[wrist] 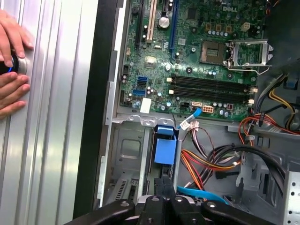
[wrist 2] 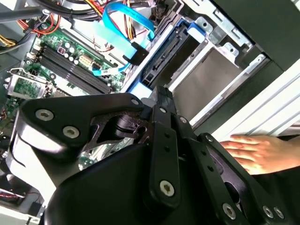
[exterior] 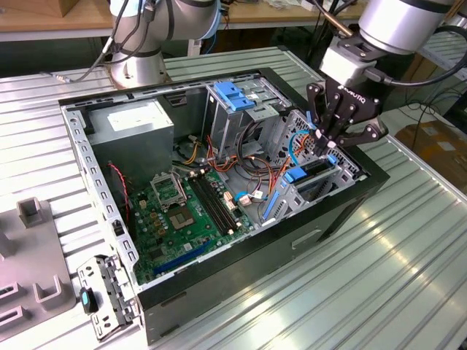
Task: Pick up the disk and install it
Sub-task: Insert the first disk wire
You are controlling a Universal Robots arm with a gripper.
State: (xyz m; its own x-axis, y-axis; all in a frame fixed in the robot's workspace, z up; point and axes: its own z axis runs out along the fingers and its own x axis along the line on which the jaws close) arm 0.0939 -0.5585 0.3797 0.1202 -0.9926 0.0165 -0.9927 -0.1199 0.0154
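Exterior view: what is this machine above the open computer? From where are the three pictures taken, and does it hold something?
The machine is a grey robot arm ending in a black gripper. The exterior view comes from a camera off the arm; both wrist views come from cameras riding near its wrist. On the ribbed metal table lies an open black computer case with a green motherboard. The gripper is at the top of the dark flat hard drive with blue side rails, standing on edge in the bay at the exterior view's right. Whether it grips the drive, I cannot tell. A person's hands are on the table beside the case.
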